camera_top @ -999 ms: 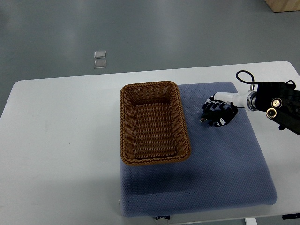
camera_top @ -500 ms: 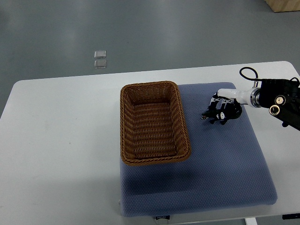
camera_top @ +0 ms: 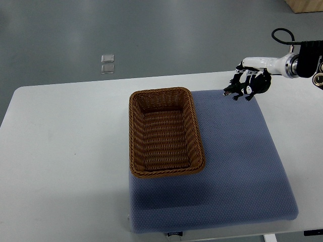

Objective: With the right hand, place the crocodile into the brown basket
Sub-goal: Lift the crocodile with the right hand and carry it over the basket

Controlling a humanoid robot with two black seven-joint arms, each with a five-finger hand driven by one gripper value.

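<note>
**Inspector A:** Which step is in hand?

**Inspector B:** The carry. The small dark toy crocodile (camera_top: 247, 85) is held in the fingers of the right hand (camera_top: 251, 76), clear of the blue quilted mat (camera_top: 242, 166) and above its far right corner. The snout is pointed toward the basket side. The left hand is not seen.

**Inspector A:** And the target?

**Inspector B:** The brown woven rectangular basket (camera_top: 135, 132) is set on the mat's left part, on the white counter (camera_top: 65, 151). Nothing is seen inside it. It is well apart from the crocodile.

**Inspector A:** What is called for next?

**Inspector B:** In judgement, a sweep leftward and toward the near side until the toy is over the basket's opening, then a lowering and a release. The right rim must be cleared.

**Inspector A:** What differs from a second ago?

**Inspector B:** Then the hand was closed over the toy low on the mat, near the basket's right wall. It is now raised and drawn back toward the far right corner.
</note>
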